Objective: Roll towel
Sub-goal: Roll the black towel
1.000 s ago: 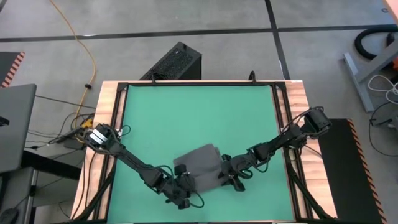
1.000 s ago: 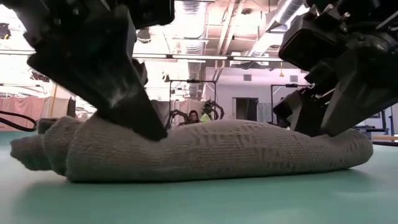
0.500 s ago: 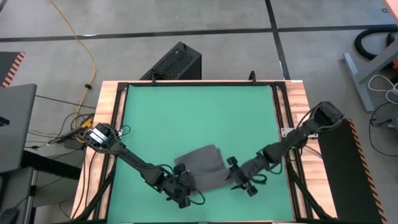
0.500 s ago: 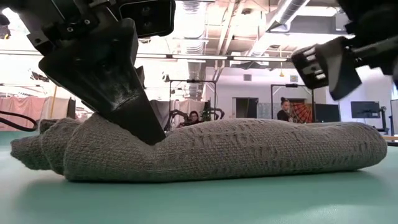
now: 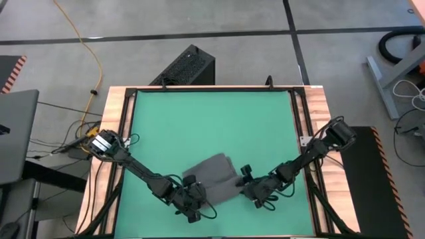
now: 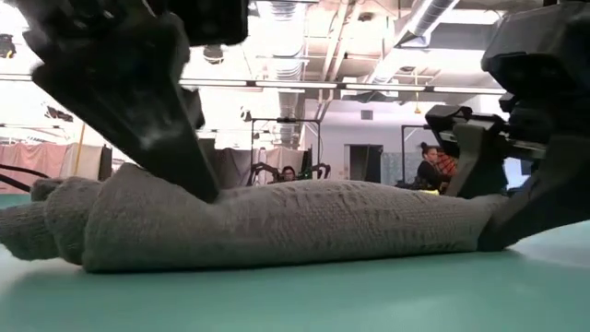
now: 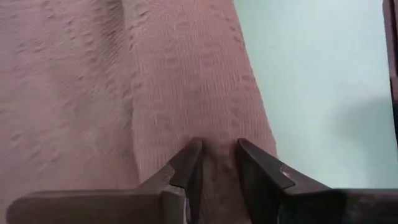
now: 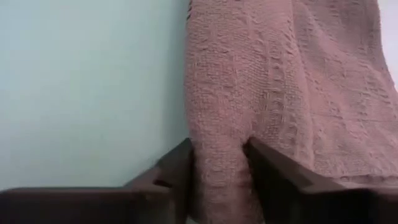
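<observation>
Green mat (image 5: 199, 126), rumpled grey towel (image 5: 216, 176).

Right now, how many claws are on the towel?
2. The left claw pinches a fold at the towel's left end; the right claw straddles the roll at its right end. Both sit near the table's front edge on the green mat.
</observation>
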